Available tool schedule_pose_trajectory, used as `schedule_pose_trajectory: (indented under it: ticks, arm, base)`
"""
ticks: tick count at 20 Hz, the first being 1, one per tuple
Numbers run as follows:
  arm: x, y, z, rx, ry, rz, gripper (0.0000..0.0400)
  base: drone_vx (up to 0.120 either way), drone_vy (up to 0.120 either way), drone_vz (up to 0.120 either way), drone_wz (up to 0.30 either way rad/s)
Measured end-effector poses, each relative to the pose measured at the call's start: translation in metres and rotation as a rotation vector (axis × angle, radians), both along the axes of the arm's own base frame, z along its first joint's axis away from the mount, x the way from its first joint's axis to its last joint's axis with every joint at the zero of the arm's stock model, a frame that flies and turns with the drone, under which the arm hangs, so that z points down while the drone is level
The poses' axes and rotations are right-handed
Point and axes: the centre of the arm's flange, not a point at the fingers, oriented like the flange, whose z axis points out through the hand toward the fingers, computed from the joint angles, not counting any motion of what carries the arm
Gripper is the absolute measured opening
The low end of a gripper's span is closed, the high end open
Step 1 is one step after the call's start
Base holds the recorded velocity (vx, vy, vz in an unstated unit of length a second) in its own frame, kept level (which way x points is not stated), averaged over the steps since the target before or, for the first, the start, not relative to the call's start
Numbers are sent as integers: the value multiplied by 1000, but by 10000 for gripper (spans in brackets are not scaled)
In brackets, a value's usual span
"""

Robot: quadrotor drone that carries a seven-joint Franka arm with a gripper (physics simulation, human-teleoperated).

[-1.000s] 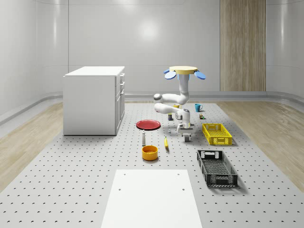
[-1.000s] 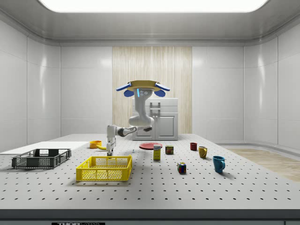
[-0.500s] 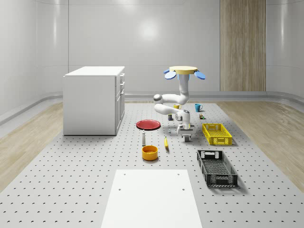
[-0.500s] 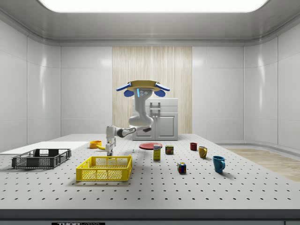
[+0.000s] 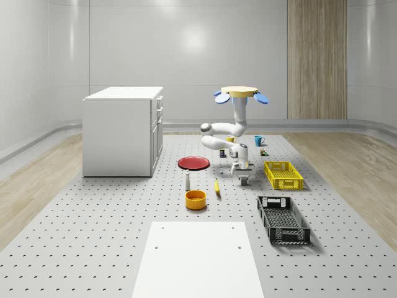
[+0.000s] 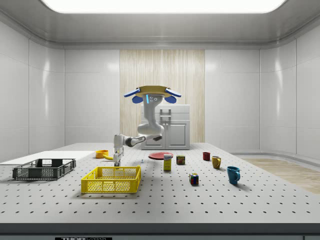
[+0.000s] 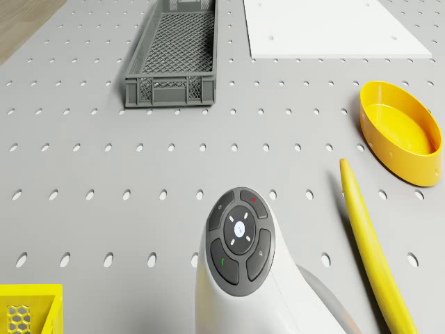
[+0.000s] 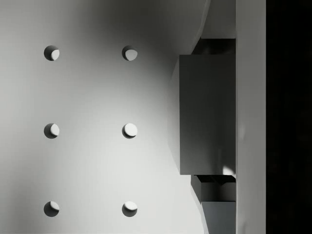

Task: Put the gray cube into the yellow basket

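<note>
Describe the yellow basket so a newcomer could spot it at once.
Start at the big white cabinet on the perforated table. In the whole-scene view, look right past the flat red plate and the drone's white arm. The yellow mesh basket lies there, behind its near twin, a black mesh crate.

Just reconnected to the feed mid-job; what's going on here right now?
The yellow-topped quadrotor drone hovers above the perforated table, its white arm reaching down beside the yellow mesh basket. The pincer is low at the small gray cube, close to the table. The cube is not yet in the basket.
</note>
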Motion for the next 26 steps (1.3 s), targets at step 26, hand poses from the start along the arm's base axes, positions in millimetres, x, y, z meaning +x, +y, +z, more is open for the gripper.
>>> schedule_pose_trajectory:
  ticks: [26]
  arm:
    - [-1, 0, -39, 0, 0, 1, 252]
  base:
    - [-42, 66, 55, 0]
